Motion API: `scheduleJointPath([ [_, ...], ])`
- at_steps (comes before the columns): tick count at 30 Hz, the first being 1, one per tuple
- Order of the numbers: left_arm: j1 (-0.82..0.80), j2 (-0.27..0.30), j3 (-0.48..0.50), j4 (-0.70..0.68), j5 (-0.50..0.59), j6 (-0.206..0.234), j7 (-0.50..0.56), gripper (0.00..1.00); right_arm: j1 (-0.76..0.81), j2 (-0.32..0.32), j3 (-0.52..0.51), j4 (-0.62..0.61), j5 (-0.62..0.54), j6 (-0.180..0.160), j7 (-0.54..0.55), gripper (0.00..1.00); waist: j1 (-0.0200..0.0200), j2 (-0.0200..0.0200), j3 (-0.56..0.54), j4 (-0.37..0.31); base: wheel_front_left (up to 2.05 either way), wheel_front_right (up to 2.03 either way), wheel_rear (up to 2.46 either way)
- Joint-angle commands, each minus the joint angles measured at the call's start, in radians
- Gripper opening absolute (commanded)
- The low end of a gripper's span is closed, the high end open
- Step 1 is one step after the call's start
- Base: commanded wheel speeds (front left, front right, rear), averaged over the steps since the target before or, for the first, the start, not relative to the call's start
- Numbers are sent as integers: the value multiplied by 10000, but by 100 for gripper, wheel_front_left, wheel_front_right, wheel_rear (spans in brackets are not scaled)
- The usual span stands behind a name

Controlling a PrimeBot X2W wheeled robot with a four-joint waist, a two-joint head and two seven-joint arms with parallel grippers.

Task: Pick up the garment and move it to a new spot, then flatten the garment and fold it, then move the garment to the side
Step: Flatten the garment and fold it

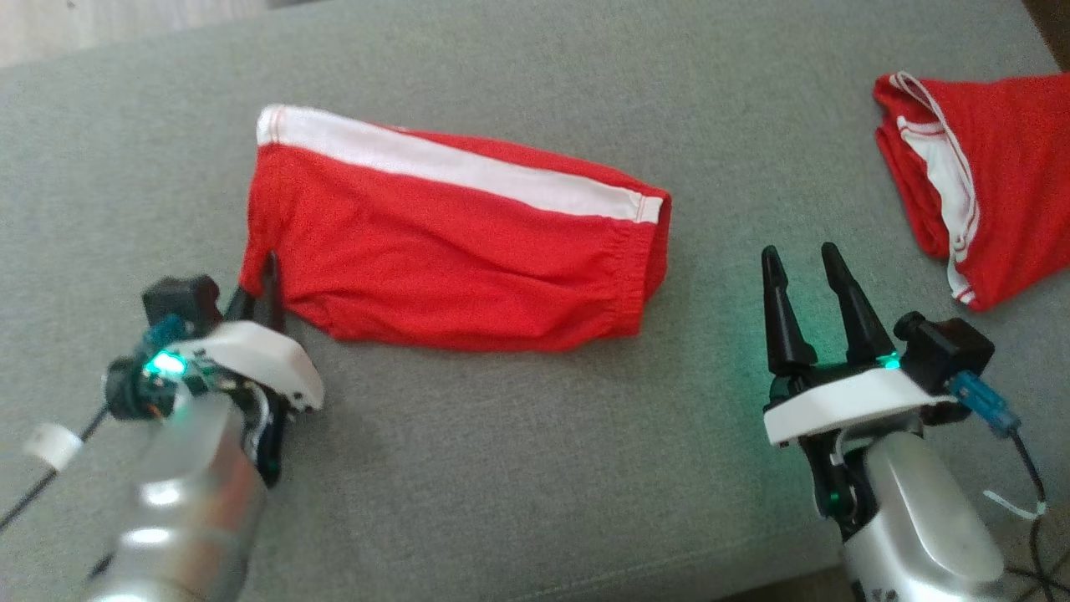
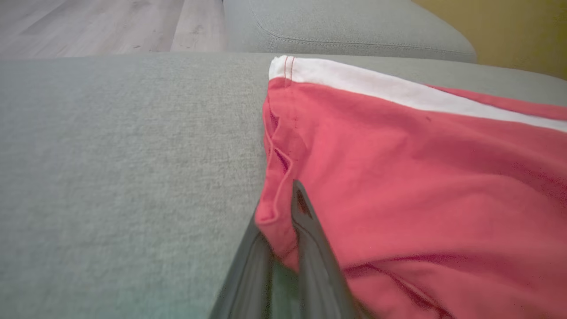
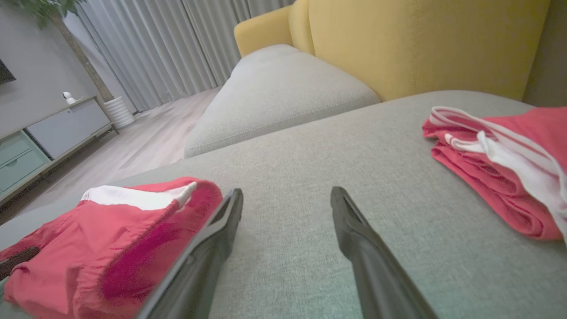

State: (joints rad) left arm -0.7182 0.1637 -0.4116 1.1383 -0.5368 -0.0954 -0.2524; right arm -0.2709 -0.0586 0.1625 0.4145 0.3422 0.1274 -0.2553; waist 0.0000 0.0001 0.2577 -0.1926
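Observation:
The garment (image 1: 451,242), red shorts with a white side stripe, lies folded lengthwise on the grey sofa cushion (image 1: 535,468). My left gripper (image 1: 261,288) is at its near-left corner, shut on the red hem. In the left wrist view the two dark fingers (image 2: 310,230) pinch the edge of the garment (image 2: 398,177) between them. My right gripper (image 1: 802,259) hovers open over bare cushion, just right of the elastic waistband, holding nothing. The right wrist view has its spread gripper (image 3: 287,192) beside the waistband end of the garment (image 3: 110,230).
A second red garment with white trim (image 1: 978,176) lies bunched at the cushion's far right (image 3: 500,168). A yellow sofa back (image 3: 421,40) rises behind. Another grey cushion (image 3: 279,88) and wooden floor (image 2: 88,26) lie beyond the far edge.

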Motion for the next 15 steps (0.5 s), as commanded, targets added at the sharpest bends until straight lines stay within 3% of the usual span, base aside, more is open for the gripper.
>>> scheduleJointPath([
  [1, 354, 177, 412, -266, -80, 117, -79, 0, 186, 83, 154, -247, -110, 33, -65, 100, 0, -1, -275, 198, 0, 0, 0],
  [6, 1747, -151, 1199, -2162, 73, 607, -89, 0, 585, 83, -14, -84, -216, 33, -65, 100, 0, -1, -1006, 783, 0, 0, 0],
  [15, 4433, -789, 1837, -4486, 831, 921, -92, 0, 1047, 83, -45, 131, -276, 33, -65, 100, 0, -1, -1668, 1762, 0, 0, 0],
])
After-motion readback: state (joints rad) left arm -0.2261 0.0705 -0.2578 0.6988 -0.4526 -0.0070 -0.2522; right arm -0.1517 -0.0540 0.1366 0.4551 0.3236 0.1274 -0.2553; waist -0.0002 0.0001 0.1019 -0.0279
